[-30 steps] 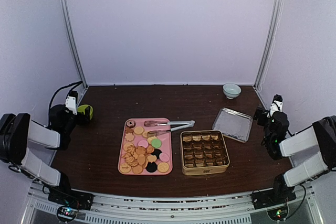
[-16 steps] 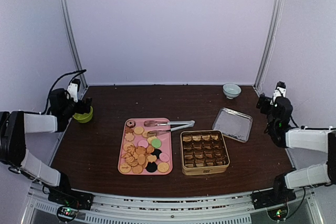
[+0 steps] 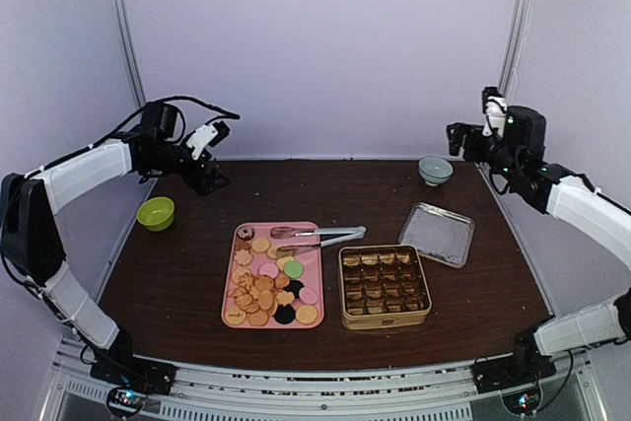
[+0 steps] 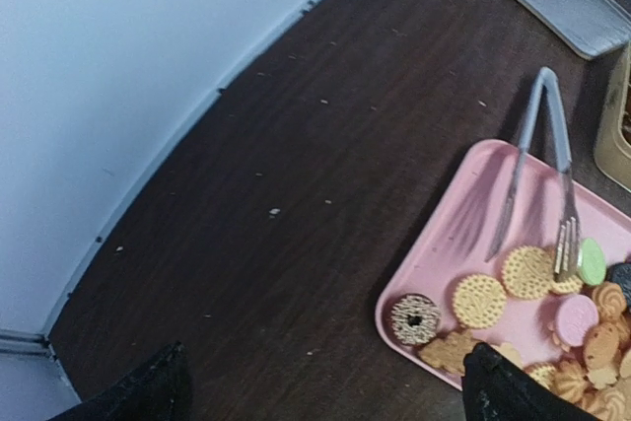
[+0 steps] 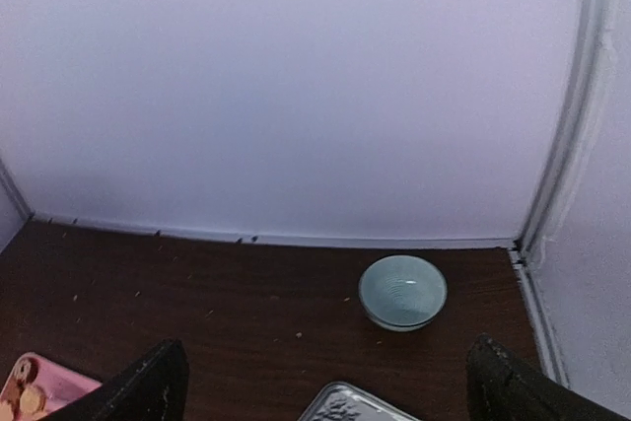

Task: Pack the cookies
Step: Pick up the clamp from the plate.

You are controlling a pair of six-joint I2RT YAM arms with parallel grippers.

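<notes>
The cookies (image 3: 268,288) lay heaped on a pink tray (image 4: 458,234) near the middle of the dark surface (image 3: 168,283). Metal tongs (image 3: 320,236) rested across the tray's far end. Just right of the tray stood a gold tin (image 3: 385,286) divided into compartments, and beyond it lay a flat silver lid (image 3: 438,234). The left fingers (image 4: 148,396) hung spread wide over the far left corner, holding nothing. The right fingers (image 5: 148,386) were equally wide and empty, raised near a pale bowl (image 3: 435,170).
</notes>
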